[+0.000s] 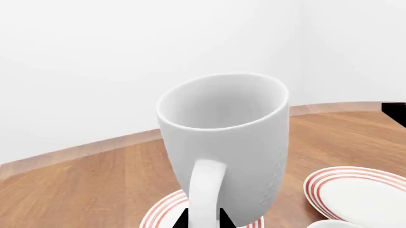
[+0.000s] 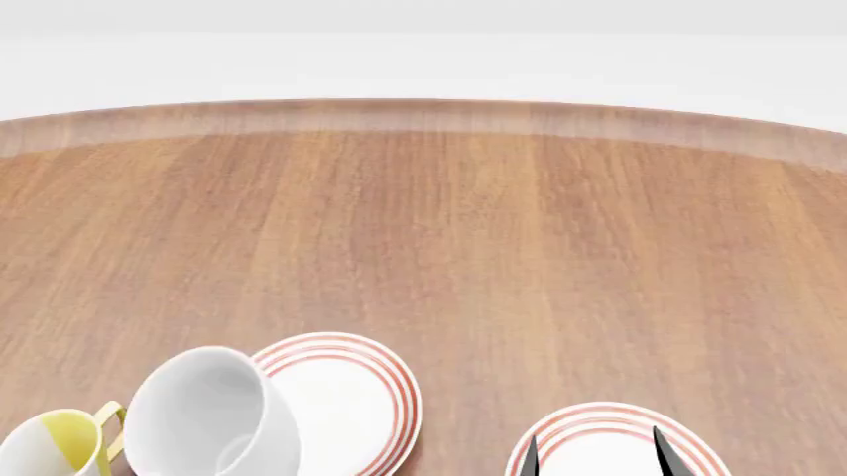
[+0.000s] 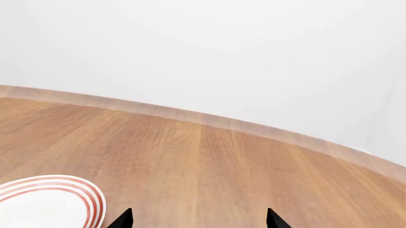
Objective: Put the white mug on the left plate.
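The white mug (image 1: 222, 142) fills the left wrist view, tilted, with its loop handle turned toward the camera. My left gripper (image 1: 203, 220) is shut on that handle, one dark fingertip pressed against each side. The mug hangs over the near-left part of the left plate (image 2: 357, 397), a white plate with thin red rings (image 1: 161, 211). I cannot tell whether its base touches the plate. In the head view the mug (image 2: 212, 421) leans with its mouth up and back, and the left gripper itself is out of frame. My right gripper (image 2: 596, 456) is open over the other plate.
A white-and-yellow mug (image 2: 60, 446) stands just left of the white mug. The second red-ringed plate (image 2: 602, 436) lies to the right (image 1: 362, 194). A ringed plate edge (image 3: 51, 199) shows beside the open right gripper (image 3: 198, 221). Wooden tabletop (image 2: 437, 228) stretches ahead to its curved far edge.
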Controlling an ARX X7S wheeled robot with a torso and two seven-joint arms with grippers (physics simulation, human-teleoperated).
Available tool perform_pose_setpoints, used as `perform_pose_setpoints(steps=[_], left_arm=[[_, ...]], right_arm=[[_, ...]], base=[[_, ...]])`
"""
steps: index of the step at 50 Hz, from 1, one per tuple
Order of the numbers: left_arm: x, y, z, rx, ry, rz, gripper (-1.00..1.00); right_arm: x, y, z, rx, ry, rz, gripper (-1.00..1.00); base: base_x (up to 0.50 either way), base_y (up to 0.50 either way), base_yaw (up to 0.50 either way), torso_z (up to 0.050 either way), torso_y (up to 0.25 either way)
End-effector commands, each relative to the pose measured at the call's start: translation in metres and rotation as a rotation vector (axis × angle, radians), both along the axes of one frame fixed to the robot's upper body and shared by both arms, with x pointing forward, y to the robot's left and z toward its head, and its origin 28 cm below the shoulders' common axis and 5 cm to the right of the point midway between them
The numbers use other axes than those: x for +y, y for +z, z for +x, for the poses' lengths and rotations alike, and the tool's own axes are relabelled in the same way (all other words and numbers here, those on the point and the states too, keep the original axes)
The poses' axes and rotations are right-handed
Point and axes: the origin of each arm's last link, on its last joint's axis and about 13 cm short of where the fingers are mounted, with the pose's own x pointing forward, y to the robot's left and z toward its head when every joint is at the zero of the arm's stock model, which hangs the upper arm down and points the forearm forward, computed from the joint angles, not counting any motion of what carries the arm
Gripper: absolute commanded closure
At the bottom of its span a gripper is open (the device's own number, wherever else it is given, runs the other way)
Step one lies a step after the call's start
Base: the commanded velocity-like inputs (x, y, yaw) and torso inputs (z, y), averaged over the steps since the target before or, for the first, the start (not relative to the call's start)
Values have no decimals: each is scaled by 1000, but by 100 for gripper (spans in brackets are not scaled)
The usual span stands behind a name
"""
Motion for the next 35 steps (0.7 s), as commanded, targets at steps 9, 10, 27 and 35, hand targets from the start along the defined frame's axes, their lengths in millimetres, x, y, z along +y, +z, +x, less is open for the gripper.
perform_pose_setpoints(steps=[9, 10, 27, 35], left_arm=[[6, -4, 33, 44, 13, 51, 100], [6, -4, 33, 48, 6, 55, 100], [11, 1, 55, 66, 5, 112, 100], [12, -1, 66, 80, 1, 108, 100]], right_arm=[[0, 1, 0, 1, 0, -2, -100], [0, 1, 0, 1, 0, -2, -100], [-1, 1, 0, 0, -5, 5, -100], [0, 0, 0, 2, -2, 6, -100]], base=[[0, 0, 0, 0, 1], [0, 0, 0, 0, 0], [0, 0, 0, 0, 0], [0, 0, 0, 0, 0]])
